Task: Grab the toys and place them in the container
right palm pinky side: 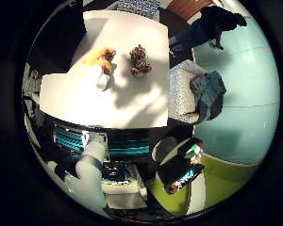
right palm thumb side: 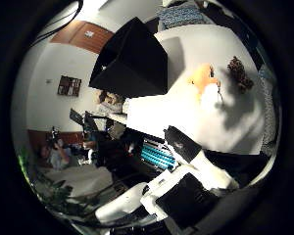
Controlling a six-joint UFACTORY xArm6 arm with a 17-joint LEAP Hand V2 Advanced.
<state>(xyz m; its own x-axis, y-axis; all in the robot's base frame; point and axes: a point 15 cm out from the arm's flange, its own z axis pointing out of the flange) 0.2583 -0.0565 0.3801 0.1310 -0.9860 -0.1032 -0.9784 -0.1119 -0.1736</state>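
Note:
Two plush toys lie on the white table [right palm pinky side: 132, 103]. One is an orange toy [right palm pinky side: 101, 57], the other a brown toy [right palm pinky side: 140, 60] a short way beside it. There is a small patch of white at the orange toy; I cannot tell what it is. The black container [right palm thumb side: 132, 61] stands on the table's corner near the orange toy. My hand [right palm thumb side: 186, 147] hangs well above the table and apart from all of these. Its fingers [right palm thumb side: 179, 141] reach out fairly straight with nothing between them.
A grey speckled seat [right palm pinky side: 181, 94] with dark clothes draped on it stands beside the table's edge near the brown toy. Past it are a pale blue floor [right palm pinky side: 240, 84] and a green mat [right palm pinky side: 221, 174]. Potted plants [right palm thumb side: 54, 196] and room clutter lie on the container's side.

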